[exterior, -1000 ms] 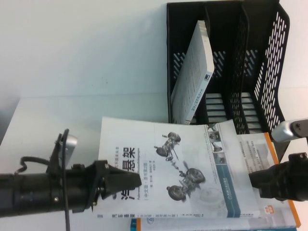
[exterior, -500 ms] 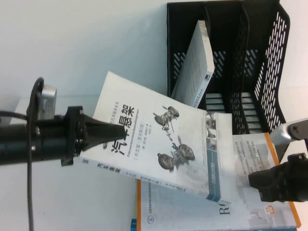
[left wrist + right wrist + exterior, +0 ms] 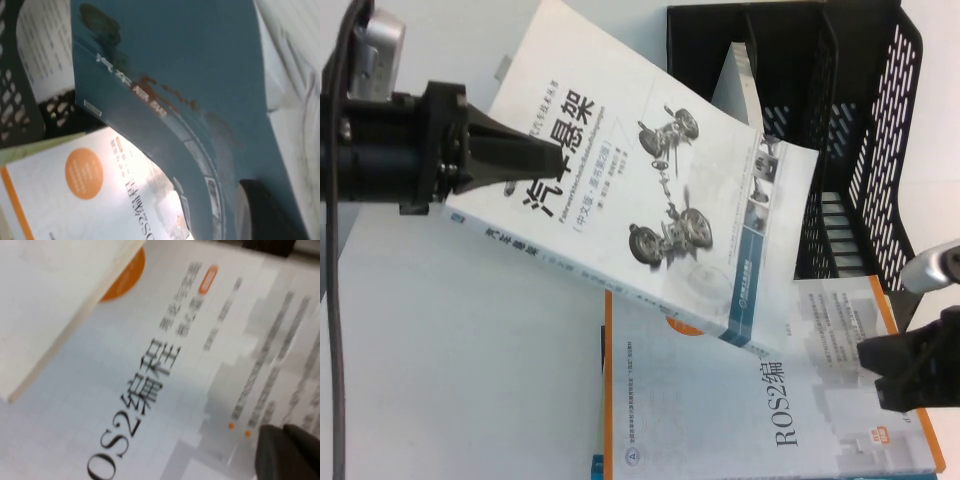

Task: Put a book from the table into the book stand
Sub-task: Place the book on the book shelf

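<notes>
My left gripper [image 3: 542, 160] is shut on the left edge of the book [image 3: 670, 190]. The book is white-grey, with a black Chinese title and a drawing of car suspension parts. It hangs tilted above the table [image 3: 470, 380], its far corner in front of the black book stand [image 3: 865, 130]. In the left wrist view its dark teal back cover [image 3: 190, 75] fills about half the frame, with one dark finger [image 3: 265, 210] pressed against it. My right gripper [image 3: 888, 375] hovers low over the orange-edged ROS2 book [image 3: 750, 410], its jaws together and holding nothing [image 3: 282, 432].
A pale grey-white book [image 3: 738, 75] leans in the stand's left slot, mostly hidden behind the lifted book. The stand's two right slots hold nothing. The ROS2 book [image 3: 85, 190] lies flat at the table's near right, just in front of the stand [image 3: 20, 115].
The left gripper closed on the book's edge and lifted it up and away from the ROS2 book, tilting it toward the stand. The right gripper has barely moved.
</notes>
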`<state>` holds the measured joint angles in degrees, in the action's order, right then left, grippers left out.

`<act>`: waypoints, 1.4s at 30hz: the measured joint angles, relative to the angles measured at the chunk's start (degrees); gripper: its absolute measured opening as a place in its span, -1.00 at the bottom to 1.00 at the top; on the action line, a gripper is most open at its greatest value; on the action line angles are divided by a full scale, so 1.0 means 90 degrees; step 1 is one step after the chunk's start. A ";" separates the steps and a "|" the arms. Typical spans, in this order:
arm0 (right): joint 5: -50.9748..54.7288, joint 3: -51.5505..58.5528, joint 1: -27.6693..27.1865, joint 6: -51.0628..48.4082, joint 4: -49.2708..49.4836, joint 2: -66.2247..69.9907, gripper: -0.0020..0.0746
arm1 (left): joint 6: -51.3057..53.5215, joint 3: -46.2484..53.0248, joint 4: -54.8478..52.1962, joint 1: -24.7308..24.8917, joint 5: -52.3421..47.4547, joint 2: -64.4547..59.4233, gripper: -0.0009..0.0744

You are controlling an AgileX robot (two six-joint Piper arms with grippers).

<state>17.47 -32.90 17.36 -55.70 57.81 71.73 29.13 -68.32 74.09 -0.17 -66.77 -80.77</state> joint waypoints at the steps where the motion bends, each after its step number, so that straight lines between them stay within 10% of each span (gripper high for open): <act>1: -0.0079 0.0000 0.0000 0.0000 -0.0011 -0.0115 -0.92 | -0.0155 -0.0227 -0.0104 0.0000 -0.0046 0.0015 -0.67; 17: -0.2896 0.0014 0.0000 -0.0127 0.0188 -0.2929 -0.92 | -0.1668 -0.2453 -0.0840 0.0094 0.0299 0.0076 -0.67; 32: -0.3238 0.0053 0.0000 -0.3422 0.4471 -0.3287 -0.92 | -0.2360 -0.2939 -0.1947 0.3123 0.3379 -0.0195 -0.68; 42: -0.3156 0.0269 0.0000 -0.4005 0.4691 -0.3287 -0.92 | -0.2798 -0.3139 -0.2608 0.3098 0.3478 -0.0747 -0.68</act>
<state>-10.93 -30.48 17.36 -91.74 100.03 42.15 3.95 -96.57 50.62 27.71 -35.46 -87.50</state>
